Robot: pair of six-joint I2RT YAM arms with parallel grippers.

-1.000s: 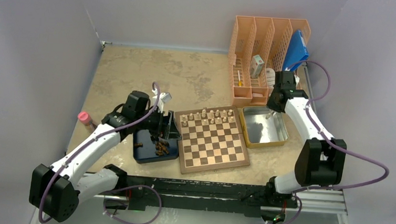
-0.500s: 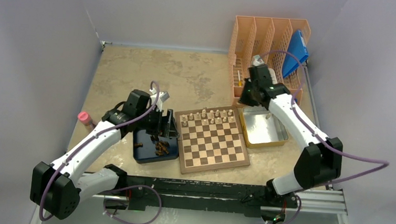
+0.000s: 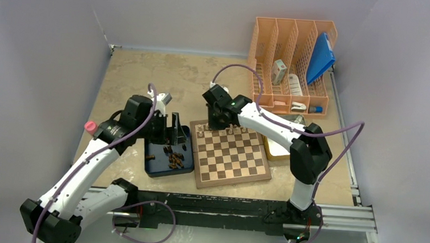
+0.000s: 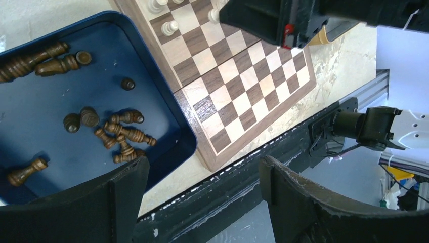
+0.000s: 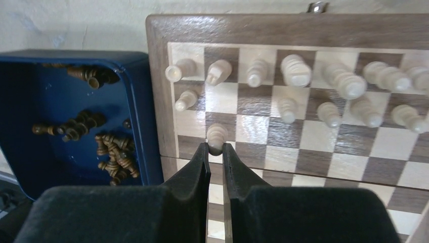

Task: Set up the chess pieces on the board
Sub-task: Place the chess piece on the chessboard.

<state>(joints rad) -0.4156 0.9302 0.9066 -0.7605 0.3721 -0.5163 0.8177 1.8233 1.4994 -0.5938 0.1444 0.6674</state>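
Grip: right gripper [image 5: 216,148] pinches pale beige wooden pawn [image 5: 217,134], checkered wooden chessboard [image 5: 324,162] far-left corner.
Jaws: left gripper [image 4: 201,163] spread wide, beside chessboard.

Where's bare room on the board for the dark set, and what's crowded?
Free: the board's near half, down to its near border. Crowded: the far two rows of pale pieces, where the right gripper grips a pale pawn; the blue tray, littered with dark pieces.

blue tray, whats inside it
Loose dark brown chess pieces, most lying on their sides, scattered over the blue tray floor. One corner is covered by the left tool's finger in the wrist view, so any pieces there cannot be seen.
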